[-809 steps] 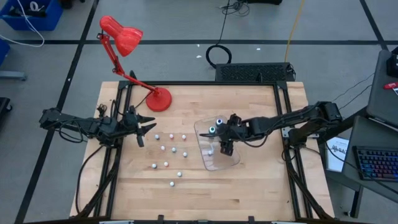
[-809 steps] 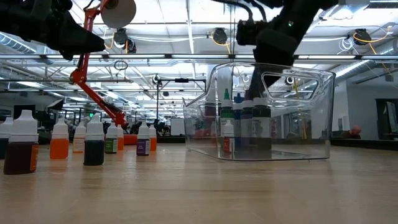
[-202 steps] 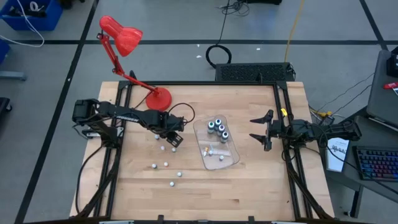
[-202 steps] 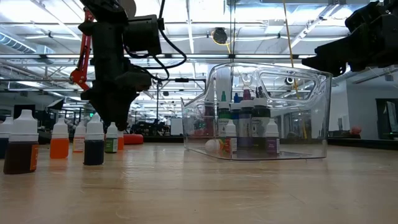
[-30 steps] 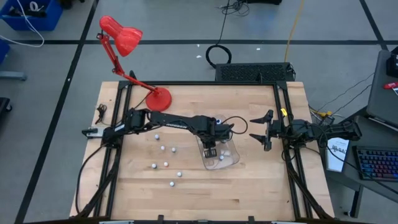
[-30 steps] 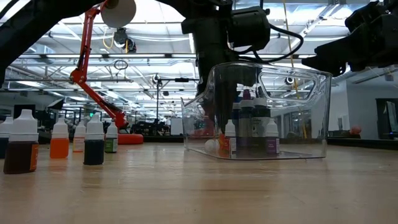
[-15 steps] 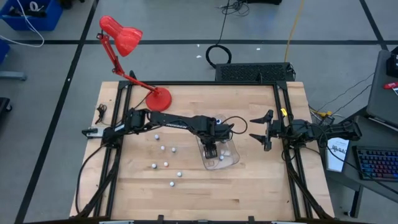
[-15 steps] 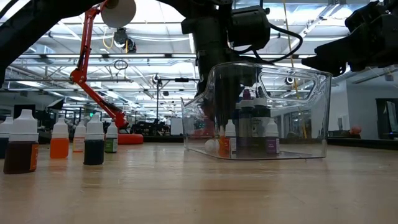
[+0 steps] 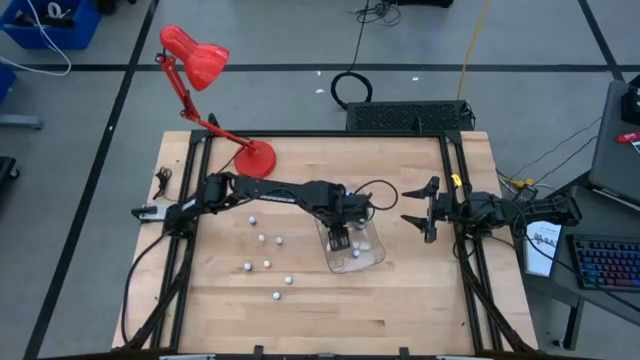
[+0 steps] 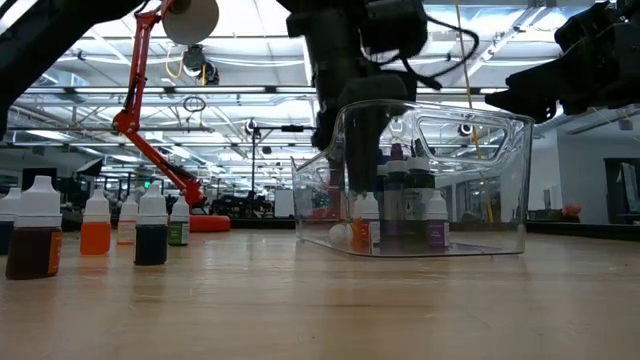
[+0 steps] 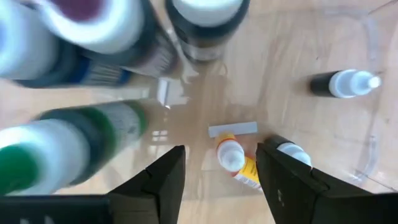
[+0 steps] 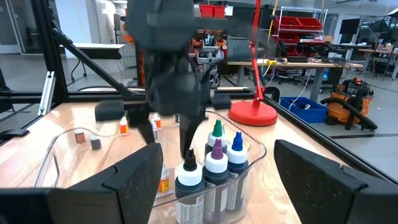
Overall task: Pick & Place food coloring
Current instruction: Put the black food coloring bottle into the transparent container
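The food coloring bottles are split: seven small white-capped ones stand loose on the wooden surface, the rest sit inside the clear plastic tray, where tall dark bottles with green, purple and blue tips cluster beside an orange-labelled small one. The left end effector has come down into the tray, fingers spread and empty, that orange bottle directly below. The right end effector waits open, well apart. A glossy red lamp stands behind.
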